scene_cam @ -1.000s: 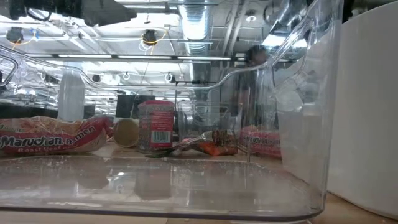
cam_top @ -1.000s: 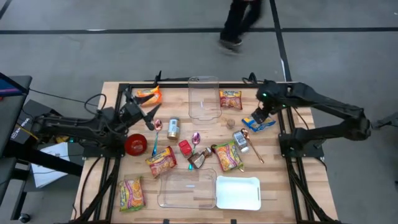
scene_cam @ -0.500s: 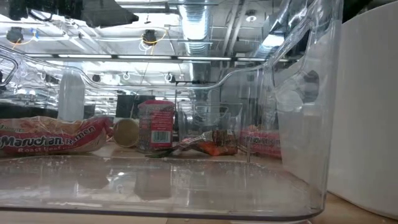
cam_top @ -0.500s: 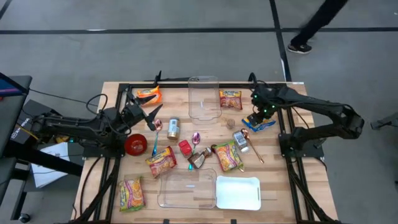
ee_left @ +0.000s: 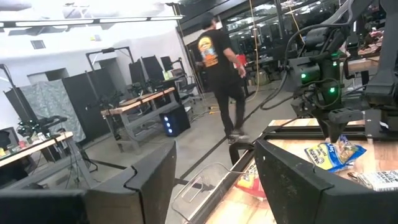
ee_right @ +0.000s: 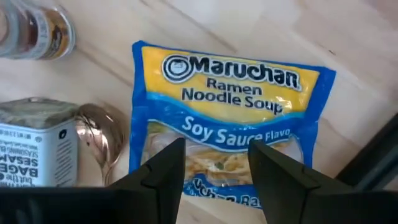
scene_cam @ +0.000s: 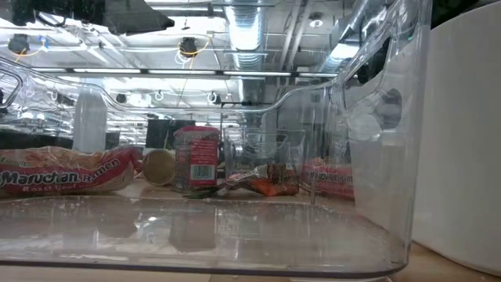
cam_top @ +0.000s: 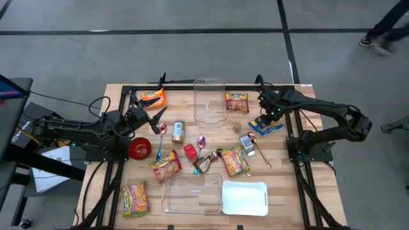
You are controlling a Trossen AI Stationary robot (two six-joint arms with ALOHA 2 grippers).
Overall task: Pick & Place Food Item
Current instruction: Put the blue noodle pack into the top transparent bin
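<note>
The blue ramen packet [ee_right: 224, 130] loses its lower edge behind the right gripper [ee_right: 214, 165] (fingers straddling it). A spice jar [ee_right: 34, 28] is cropped at the frame corner.

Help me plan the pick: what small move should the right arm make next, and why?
Probably lower straight down: the right gripper hangs above the blue ramen packet, jaws apart and straddling its middle, not yet touching it.

Blue-and-yellow ramen noodle packet [cam_top: 266, 126] [ee_right: 227, 130] — a flat plastic pouch printed "Maruchan Ramen Noodle Soup, Soy Sauce Flavor". It lies face up and flat on the wooden table [cam_top: 281, 185], right of centre in the high view and near the table's right edge. In the right wrist view it fills the frame centre, slightly rotated. The pouch appears sealed — its outline shows no tear or fold.
</note>
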